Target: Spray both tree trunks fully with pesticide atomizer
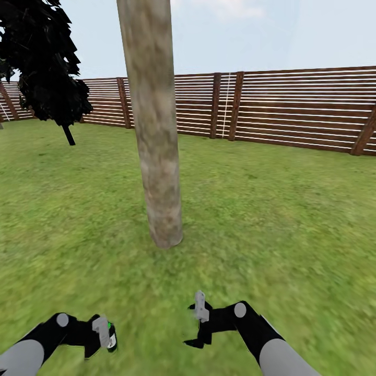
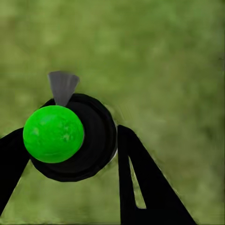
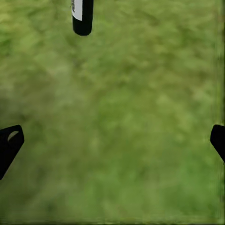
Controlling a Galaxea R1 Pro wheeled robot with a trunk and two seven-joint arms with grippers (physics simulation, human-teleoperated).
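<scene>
Green-capped atomizer (image 2: 58, 136) sits clamped in the left gripper (image 1: 103, 334). The tree trunk (image 1: 156, 156) stands upright ahead, slightly to the left. The right gripper (image 1: 198, 326) is wide open and empty.

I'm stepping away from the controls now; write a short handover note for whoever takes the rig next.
Left gripper: shut on the atomizer, green cap toward the wrist camera, held low over the lawn.
Right gripper: open, holding nothing, over grass.
Tree trunk: straight ahead, close, with the fence behind it.
Done: atomizer picked up, robot at a tree.
Left: no spray specks visible on this trunk; raise and aim the atomizer, cover it, then find the second tree.
</scene>
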